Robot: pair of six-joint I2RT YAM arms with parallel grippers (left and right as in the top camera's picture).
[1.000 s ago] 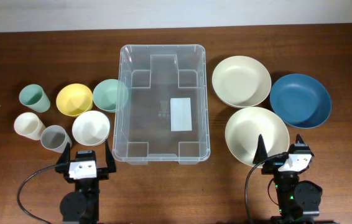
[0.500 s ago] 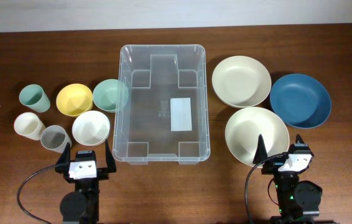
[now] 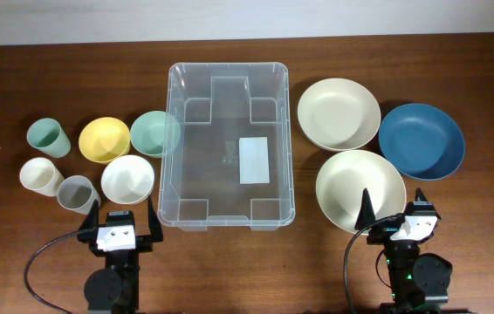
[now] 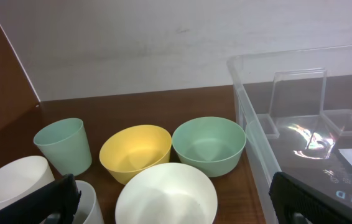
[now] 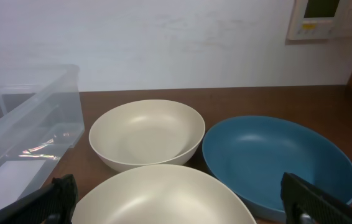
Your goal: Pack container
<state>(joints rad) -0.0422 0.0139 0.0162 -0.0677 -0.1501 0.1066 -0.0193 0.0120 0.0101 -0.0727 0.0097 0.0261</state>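
Wooden table (image 3: 229, 266) holds cups (image 3: 47, 137), bowls (image 3: 105, 139) left of container (image 3: 221, 118), larger bowls right.

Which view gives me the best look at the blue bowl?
Overhead: the blue bowl shows whole, full rim clear. Right wrist view shows it close but low-angled. Left wrist view misses it.

In the left wrist view, the container (image 4: 254, 124) runs off the right edge; the white bowl (image 4: 166, 193) off the bottom.

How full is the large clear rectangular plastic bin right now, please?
Empty. Inside the clear plastic bin only its white base label shows; the cups and bowls stand outside it on the wooden table.
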